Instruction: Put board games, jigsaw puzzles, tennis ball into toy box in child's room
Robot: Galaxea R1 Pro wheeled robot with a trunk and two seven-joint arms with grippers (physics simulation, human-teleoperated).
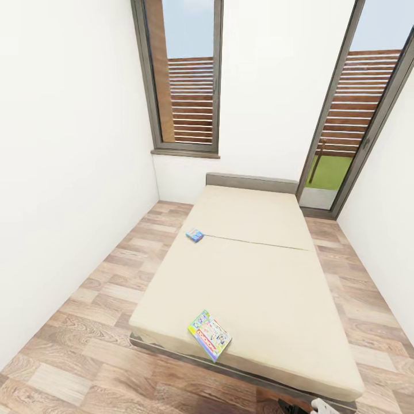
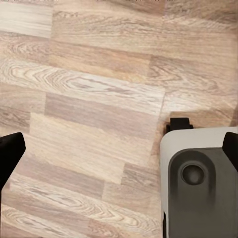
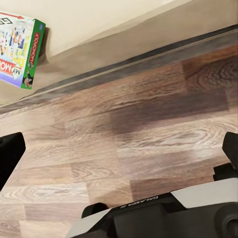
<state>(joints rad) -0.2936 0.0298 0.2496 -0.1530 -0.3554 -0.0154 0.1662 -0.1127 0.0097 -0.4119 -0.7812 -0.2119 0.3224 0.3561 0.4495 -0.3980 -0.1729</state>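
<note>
The bed with its beige cover fills the middle of the room in the head view. Two board games lie on it. A small blue box sits at the bed's left edge by the mattress seam. A pale green multicoloured box rests at the near foot edge, and the right wrist view catches it too. My right gripper hangs open over the wood floor just short of the bed frame. My left gripper is open above bare floor. The table, toy box, jigsaw puzzles and tennis ball are out of view.
White walls close in on both sides, with a strip of wood floor left of the bed and a narrower one on the right. A window and a glass door stand behind the headboard. My grey base is beside the left gripper.
</note>
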